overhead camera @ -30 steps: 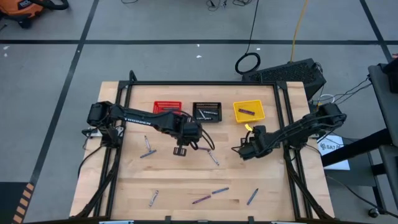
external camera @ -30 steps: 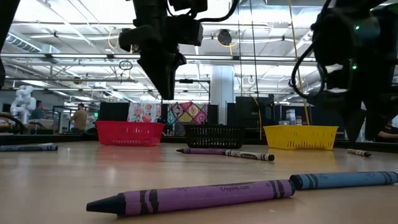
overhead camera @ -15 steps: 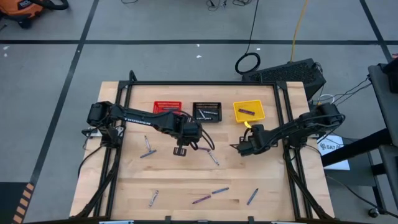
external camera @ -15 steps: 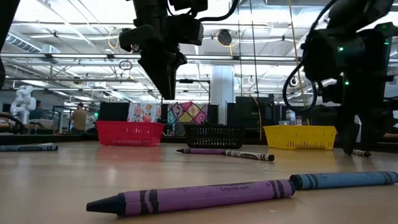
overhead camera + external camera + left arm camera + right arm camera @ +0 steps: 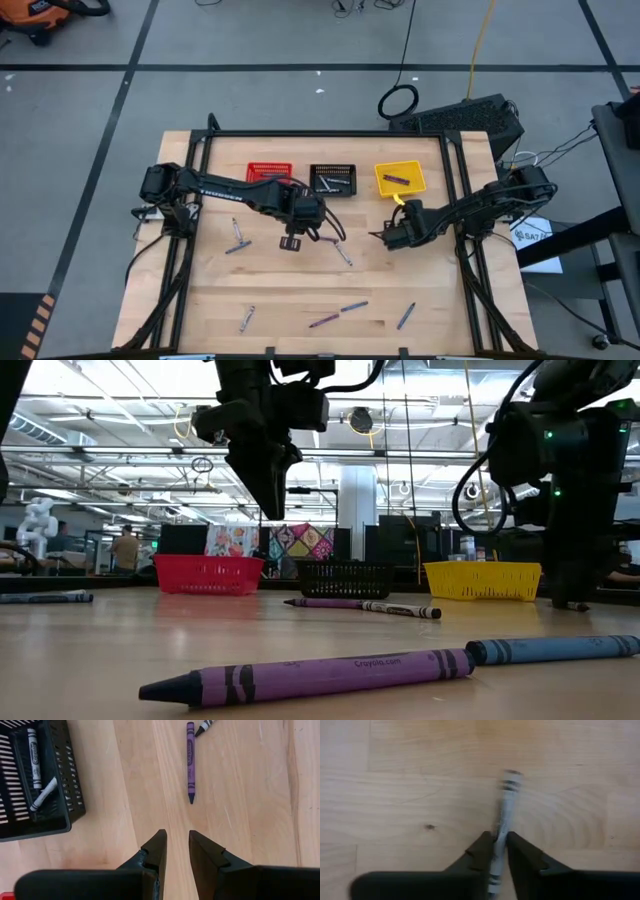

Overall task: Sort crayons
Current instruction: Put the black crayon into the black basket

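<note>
Lying between the right jaws: grey crayon [image 5: 503, 820]

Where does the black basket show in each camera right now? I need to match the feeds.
High view: black basket at the table's far edge, middle of the three baskets.
Low view: black basket centre, far across the table.
Left wrist view: its corner, grey crayons inside.
Right wrist view: not in it.
Shared landmark: the red basket beside it.
</note>
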Robot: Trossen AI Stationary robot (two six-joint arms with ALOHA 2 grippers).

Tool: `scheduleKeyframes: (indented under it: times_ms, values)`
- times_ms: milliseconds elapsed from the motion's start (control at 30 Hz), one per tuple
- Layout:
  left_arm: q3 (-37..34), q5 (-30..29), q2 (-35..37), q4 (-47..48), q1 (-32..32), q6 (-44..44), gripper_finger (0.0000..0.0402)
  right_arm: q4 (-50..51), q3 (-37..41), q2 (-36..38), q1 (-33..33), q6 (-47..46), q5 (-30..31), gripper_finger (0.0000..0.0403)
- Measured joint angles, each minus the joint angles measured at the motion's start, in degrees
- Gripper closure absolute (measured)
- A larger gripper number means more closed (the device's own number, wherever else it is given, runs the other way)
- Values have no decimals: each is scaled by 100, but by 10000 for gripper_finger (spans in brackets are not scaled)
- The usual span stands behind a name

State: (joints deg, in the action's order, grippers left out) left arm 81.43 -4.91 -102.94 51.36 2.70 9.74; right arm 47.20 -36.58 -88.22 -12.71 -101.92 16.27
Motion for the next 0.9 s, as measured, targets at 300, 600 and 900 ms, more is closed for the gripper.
scheduleKeyframes:
  times_ms: [300,600,900]
  values:
    - [0,0,0,72,0,-31,326,35,4,-1,0,139,31,396]
    - [0,-130,0,872,0,-39,326,156,-376,280,-10,736,191,401]
    - [-2,-150,0,1408,0,-346,326,133,-986,358,3,1533,755,402]
